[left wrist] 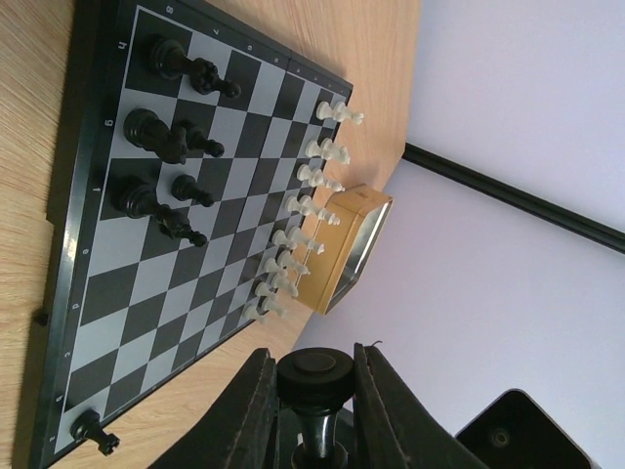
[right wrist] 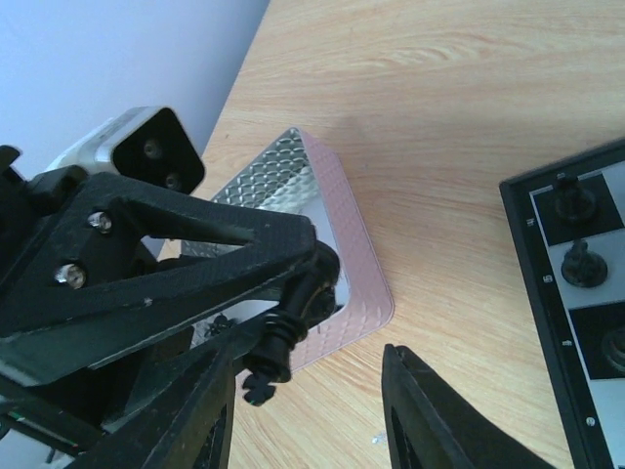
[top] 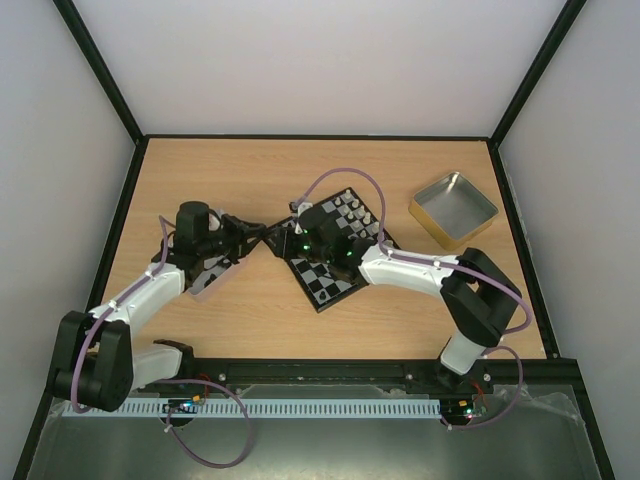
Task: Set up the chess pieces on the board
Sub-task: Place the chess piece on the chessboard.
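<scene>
My left gripper [left wrist: 314,363] is shut on the round base of a black chess piece [left wrist: 314,376] and holds it lying sideways in the air. In the right wrist view that piece [right wrist: 293,322] points its cross-topped head between the fingers of my right gripper [right wrist: 311,366], which stands open, the head close to the left finger. The two grippers meet at the board's left corner [top: 275,240]. The board [left wrist: 195,244] carries several black pieces [left wrist: 161,127] on one side. A row of white pieces [left wrist: 303,205] lines its far edge.
A pink-rimmed metal tin [right wrist: 332,225] sits on the table under my left gripper, with a small black piece inside. A gold tin [top: 453,208] stands right of the board. My right arm [top: 400,268] reaches across the board's near half.
</scene>
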Motion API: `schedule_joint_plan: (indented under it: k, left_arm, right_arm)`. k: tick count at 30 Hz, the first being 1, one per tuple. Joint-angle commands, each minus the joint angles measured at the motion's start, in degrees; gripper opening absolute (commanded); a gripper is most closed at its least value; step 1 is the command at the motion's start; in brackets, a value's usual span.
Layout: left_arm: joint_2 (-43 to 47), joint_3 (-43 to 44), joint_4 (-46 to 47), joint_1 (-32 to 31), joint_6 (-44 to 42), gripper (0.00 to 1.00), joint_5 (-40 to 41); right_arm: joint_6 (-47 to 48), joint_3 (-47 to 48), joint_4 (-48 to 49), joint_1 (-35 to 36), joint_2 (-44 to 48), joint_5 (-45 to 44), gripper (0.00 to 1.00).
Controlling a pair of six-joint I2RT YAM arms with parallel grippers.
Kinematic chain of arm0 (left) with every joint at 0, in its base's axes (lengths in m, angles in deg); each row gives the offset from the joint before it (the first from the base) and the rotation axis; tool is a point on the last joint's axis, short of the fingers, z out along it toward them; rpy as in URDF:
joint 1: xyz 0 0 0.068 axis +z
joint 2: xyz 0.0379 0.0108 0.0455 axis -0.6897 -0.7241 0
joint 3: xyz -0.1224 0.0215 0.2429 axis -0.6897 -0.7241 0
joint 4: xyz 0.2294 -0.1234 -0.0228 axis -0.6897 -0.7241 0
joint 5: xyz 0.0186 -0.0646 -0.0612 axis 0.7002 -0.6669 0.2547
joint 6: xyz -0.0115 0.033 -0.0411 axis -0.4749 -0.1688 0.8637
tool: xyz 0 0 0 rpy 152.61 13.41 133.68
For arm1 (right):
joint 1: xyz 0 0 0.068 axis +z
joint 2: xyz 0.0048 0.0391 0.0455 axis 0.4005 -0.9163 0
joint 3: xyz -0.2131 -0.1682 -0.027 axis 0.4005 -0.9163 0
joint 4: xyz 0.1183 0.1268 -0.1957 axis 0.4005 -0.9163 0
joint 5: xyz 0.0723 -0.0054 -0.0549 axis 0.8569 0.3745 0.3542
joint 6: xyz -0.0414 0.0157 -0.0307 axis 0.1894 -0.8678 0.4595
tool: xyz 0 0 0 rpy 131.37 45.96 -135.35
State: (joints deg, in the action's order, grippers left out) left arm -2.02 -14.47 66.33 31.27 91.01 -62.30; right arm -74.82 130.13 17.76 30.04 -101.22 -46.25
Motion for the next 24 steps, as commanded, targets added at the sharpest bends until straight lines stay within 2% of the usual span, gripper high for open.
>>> schedule_joint_plan:
  k: [1, 8, 19, 24]
  left_arm:
    - [0.6, -0.8, 1.2, -0.3, 1.5, 0.15, -1.1]
    - [2.1, -1.0, 0.6, -0.7, 2.5, 0.15, -1.5]
    - [3.5, -1.4, 0.1, -0.7, 3.2, 0.16, -1.9]
    - [4.6, -1.0, -1.9, -1.0, 1.7, 0.28, -0.8]
  right_arm:
    - [0.2, 2.2, -1.6, 0.6, -1.1, -1.2, 0.38]
    - [-0.1, 4.1, -2.5, 0.5, -1.2, 0.4, 0.24]
    - [-0.5, 6.3, -7.4, 0.6, -1.5, 0.7, 0.06]
    - [-0.3, 8.9, -12.1, 0.5, -1.1, 0.9, 0.02]
